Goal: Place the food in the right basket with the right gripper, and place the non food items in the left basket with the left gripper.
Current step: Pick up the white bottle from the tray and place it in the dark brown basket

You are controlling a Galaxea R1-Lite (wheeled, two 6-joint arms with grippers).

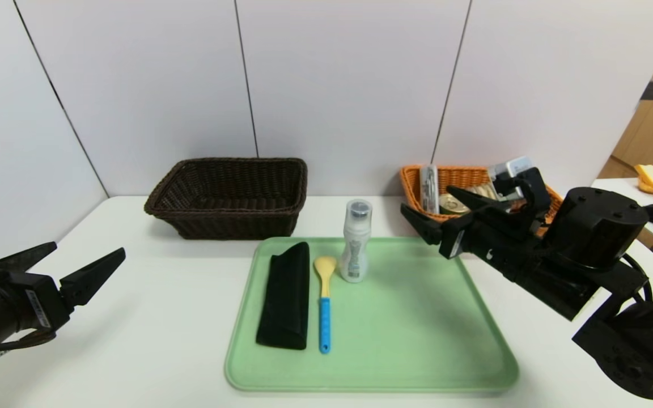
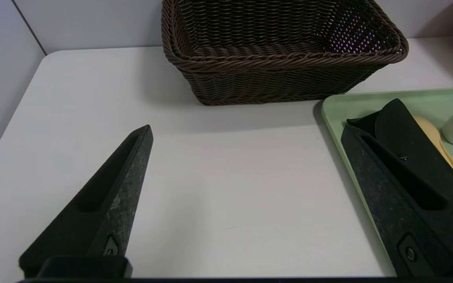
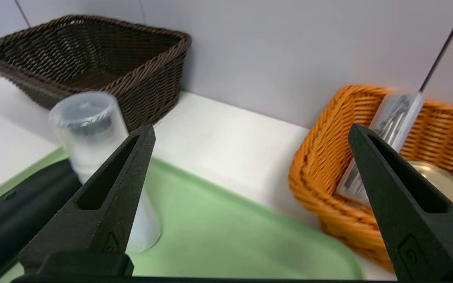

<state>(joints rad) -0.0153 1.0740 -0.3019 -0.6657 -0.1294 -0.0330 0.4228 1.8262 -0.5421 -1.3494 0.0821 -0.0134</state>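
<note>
Evidently, the food had been dealt with: the orange basket (image 1: 417, 184) on the right held a round tin (image 1: 452, 204) and flat packets, while three non-food items lay on the green tray (image 1: 417, 340). These were a black folded pouch (image 1: 285, 297), a wooden spoon with a blue handle (image 1: 324, 300) and a white capped bottle (image 1: 356, 243) standing upright. The dark brown basket (image 1: 230, 195), behind the tray's left corner, appeared to hold nothing.

The right gripper (image 1: 437, 212) was held above the tray's far right corner, just in front of the orange basket, its fingers spread wide and grasping nothing. The left gripper (image 1: 71, 260) was held low over the white table (image 1: 151, 317), well left of the tray, fingers likewise spread and bare.

The next step was judged to fall to the right gripper. The bottle, nearest to it, would best be approached from the side and pinched across its narrow width. The spoon lay just beside the bottle and could be nudged, so a centred approach was advised.

A printed label was seen on the bottle, but no writing on it could be read.
</note>
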